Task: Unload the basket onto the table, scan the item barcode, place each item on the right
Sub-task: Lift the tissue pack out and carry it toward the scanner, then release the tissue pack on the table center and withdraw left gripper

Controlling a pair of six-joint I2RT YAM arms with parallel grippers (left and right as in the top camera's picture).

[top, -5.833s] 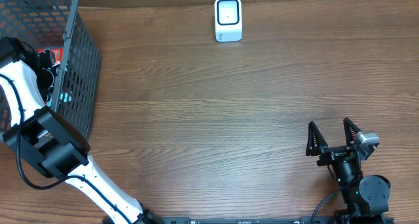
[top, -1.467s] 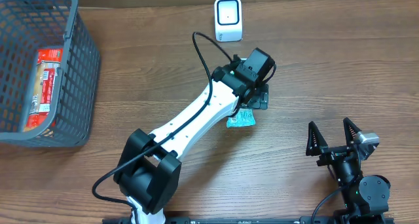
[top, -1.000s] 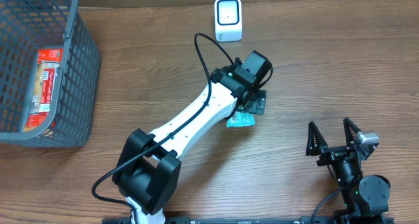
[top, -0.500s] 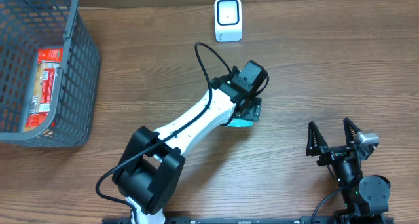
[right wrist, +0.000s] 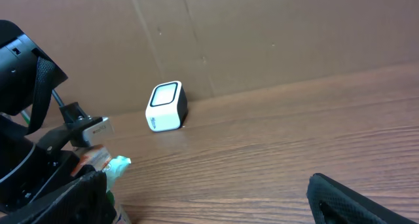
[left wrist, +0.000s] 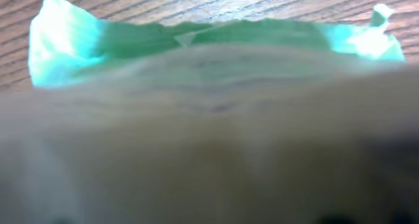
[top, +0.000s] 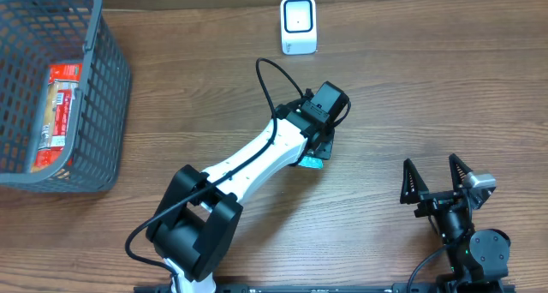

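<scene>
Overhead: left gripper (top: 323, 145) holds a green packet (top: 312, 162) tilted up off the table (top: 214, 87), apart from the white scanner (top: 299, 25); its jaws are clamped on the packet, the wrist view being filled w/ blurred film; right gripper (top: 437, 186) is parked, jaws wide apart, nothing held. Risk, as judged: thin film may be pinched by one edge & slip, or be crumpled so the barcode is hidden from the scanner.
</scene>
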